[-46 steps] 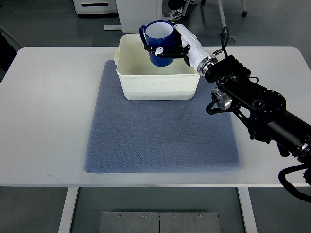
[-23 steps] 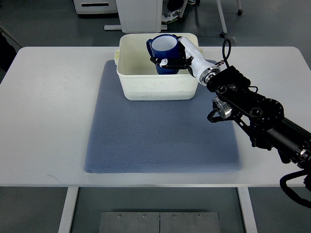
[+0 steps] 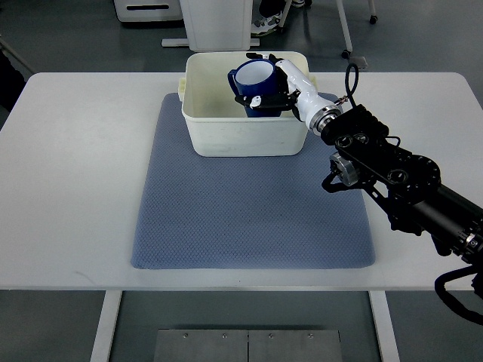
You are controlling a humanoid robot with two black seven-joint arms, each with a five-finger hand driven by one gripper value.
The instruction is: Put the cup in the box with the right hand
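While the right hand reaches in over the box from its right rim, the blue cup sits low inside that box, toward its back-right part, with its open mouth facing up and tipped slightly away from the hand. The cup lies directly to the box-centre side of the palm, its upright axis leaning a little. Dark fingers curl closely round the cup's near wall but are opening to let go of it. Whether the cup's base touches the box floor cannot be told. The box stands at the far edge of the grey mat on the white counter. Judging from this, release is under way, with the fingers spreading. No left arm shows.
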